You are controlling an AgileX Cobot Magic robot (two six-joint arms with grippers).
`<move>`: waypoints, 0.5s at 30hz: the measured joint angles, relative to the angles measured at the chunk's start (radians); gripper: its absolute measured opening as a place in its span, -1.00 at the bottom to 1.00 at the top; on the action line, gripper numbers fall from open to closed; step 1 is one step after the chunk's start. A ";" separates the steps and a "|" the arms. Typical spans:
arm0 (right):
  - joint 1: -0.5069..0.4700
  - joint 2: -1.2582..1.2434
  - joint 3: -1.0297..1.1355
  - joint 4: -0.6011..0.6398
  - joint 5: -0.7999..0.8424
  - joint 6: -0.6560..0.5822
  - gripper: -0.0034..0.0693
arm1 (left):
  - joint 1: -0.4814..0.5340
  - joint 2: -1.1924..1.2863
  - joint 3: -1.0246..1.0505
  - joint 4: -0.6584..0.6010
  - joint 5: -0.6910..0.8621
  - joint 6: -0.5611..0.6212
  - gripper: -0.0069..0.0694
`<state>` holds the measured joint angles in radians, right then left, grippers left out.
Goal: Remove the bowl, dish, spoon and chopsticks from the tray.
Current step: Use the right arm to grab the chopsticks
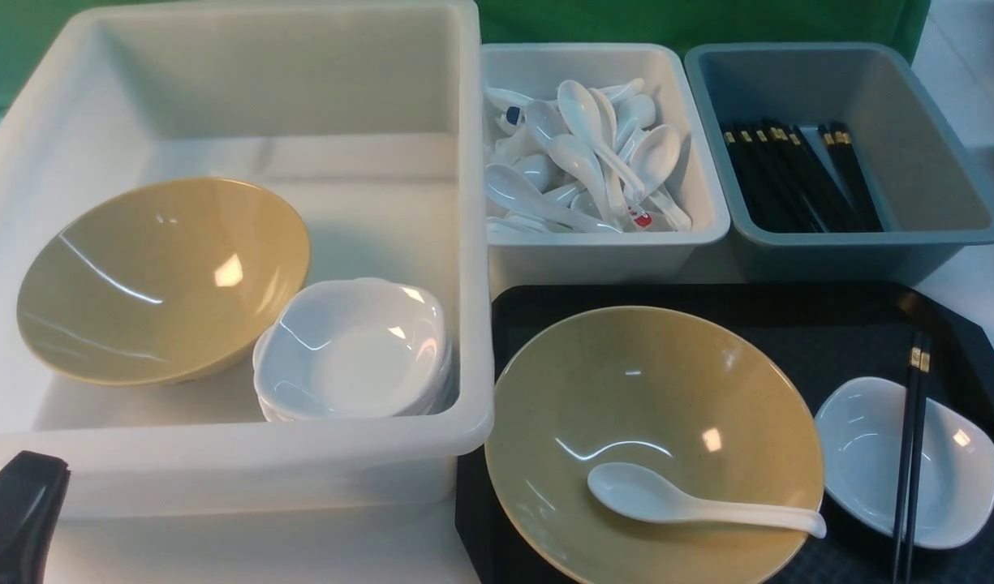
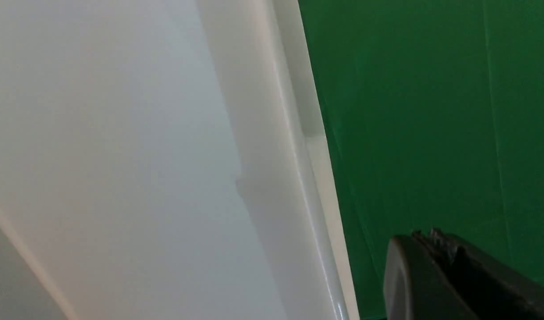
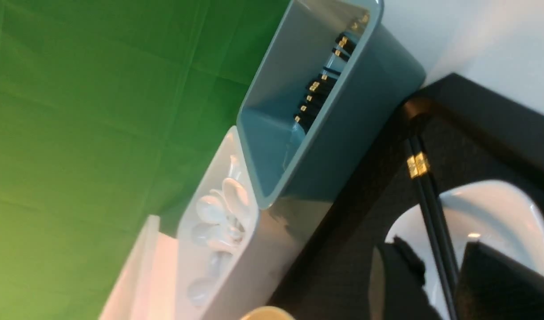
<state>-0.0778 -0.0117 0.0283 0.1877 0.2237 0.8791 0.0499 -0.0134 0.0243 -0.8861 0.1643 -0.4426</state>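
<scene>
The black tray (image 1: 829, 324) holds the tan bowl (image 1: 651, 405), with the white spoon (image 1: 675, 503) lying inside it. To the bowl's right sits the small white dish (image 1: 862, 454), and the black chopsticks (image 1: 910, 454) lie across it. In the right wrist view my right gripper (image 3: 436, 249) is open, one finger on each side of the chopsticks (image 3: 431, 209) above the dish (image 3: 498, 209); it is outside the front view. My left gripper (image 1: 18, 511) is shut and empty at the near left, next to the big tub's outer wall (image 2: 165, 178).
A large white tub (image 1: 472, 243) on the left holds a second tan bowl (image 1: 164, 276) and stacked scalloped white dishes (image 1: 355, 349). Behind the tray stand a white tub (image 1: 707, 227) of spoons and a grey-blue tub (image 1: 935, 162) of chopsticks.
</scene>
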 joint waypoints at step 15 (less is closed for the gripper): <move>0.000 0.492 -0.656 0.000 0.319 -0.948 -0.77 | 0.000 0.510 -0.673 0.418 0.499 0.728 -0.85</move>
<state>-0.0778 0.4805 -0.6279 0.1876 0.5425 -0.0693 0.0499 0.4969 -0.6485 -0.4680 0.6636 0.2854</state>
